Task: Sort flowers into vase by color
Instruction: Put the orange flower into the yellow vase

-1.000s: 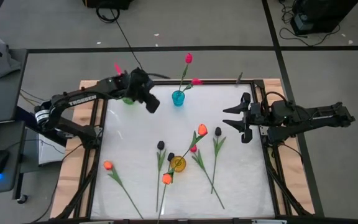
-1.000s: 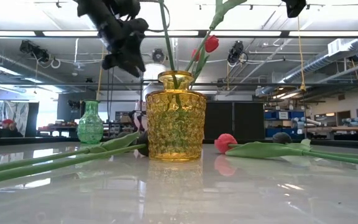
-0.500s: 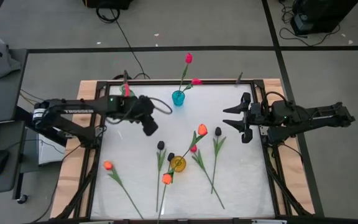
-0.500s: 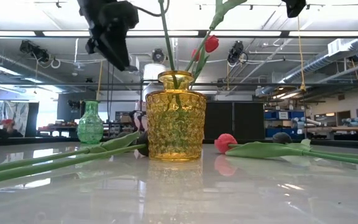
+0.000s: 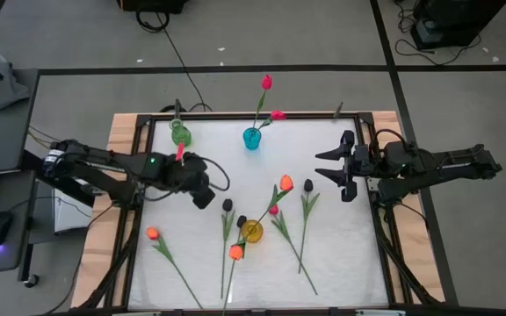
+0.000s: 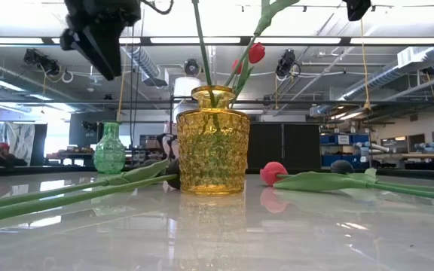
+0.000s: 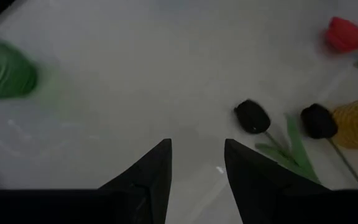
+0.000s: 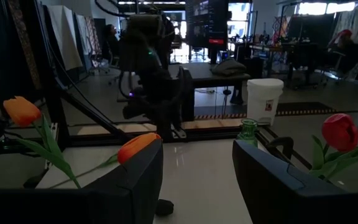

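Left gripper [image 5: 202, 198] jaws parted, empty, over table [image 5: 341, 254] | right gripper [image 5: 330, 166] jaws wide, empty

Bare table [image 5: 341, 237] along right side and mid-left, passable. Centre blocked: yellow vase [image 5: 252, 231] ringed by lying flowers [image 5: 281, 224]. Green vase [image 5: 180, 133] and blue vase [image 5: 251, 138] stand at back edge. Front-left stem [image 5: 172, 268] possibly narrows that lane.
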Available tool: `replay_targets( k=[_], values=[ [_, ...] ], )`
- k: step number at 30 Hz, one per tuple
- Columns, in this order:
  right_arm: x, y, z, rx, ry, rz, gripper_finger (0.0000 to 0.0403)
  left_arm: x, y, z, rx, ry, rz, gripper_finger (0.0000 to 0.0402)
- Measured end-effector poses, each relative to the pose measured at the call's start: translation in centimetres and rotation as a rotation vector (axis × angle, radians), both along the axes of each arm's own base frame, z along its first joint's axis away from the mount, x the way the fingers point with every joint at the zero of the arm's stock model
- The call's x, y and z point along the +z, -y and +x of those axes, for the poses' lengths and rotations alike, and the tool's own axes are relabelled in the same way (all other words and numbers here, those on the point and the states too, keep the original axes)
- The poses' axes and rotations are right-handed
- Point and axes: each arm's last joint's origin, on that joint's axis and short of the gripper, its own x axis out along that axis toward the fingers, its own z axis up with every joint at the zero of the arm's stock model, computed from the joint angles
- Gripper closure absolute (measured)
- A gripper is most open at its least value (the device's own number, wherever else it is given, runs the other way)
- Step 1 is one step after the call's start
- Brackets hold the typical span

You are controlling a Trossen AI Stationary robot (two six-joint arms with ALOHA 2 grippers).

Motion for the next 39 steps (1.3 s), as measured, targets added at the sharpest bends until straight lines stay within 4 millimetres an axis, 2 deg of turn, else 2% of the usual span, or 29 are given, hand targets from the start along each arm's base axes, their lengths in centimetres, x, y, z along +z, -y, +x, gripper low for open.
replay_targets(
  k=[9, 11, 14, 20, 23, 30, 39],
  values=[
    [0.0, 0.0, 0.0, 0.000, 0.000, 0.000, 0.0200, -0.1, 3.4, -0.8, -0.044, 0.023, -0.034, 0.0248],
    [0.0, 0.0, 0.0, 0.000, 0.000, 0.000, 0.0200, -0.6, 3.9, -1.0, -0.033, 0.038, -0.049, 0.0248],
    [0.0, 0.0, 0.0, 0.000, 0.001, 0.000, 0.0200, -2.3, 4.3, -1.6, 0.021, 0.104, -0.113, 0.0248],
    [0.0, 0.0, 0.0, 0.000, 0.000, 0.000, 0.0200, -7.8, 4.8, -4.0, 0.137, 0.211, -0.329, 0.0248],
    [0.0, 0.0, 0.0, 0.000, 0.001, 0.000, 0.0200, -9.4, 5.1, -4.9, 0.158, 0.245, -0.405, 0.0248],
    [0.0, 0.0, 0.0, 0.001, 0.000, 0.000, 0.0200, -9.0, 5.9, -6.1, 0.013, 0.218, -0.489, 0.0248],
    [0.0, 0.0, 0.0, 0.000, 0.000, 0.000, 0.0200, -9.4, 7.7, -8.3, -0.228, 0.012, -0.528, 0.0248]
  ],
)
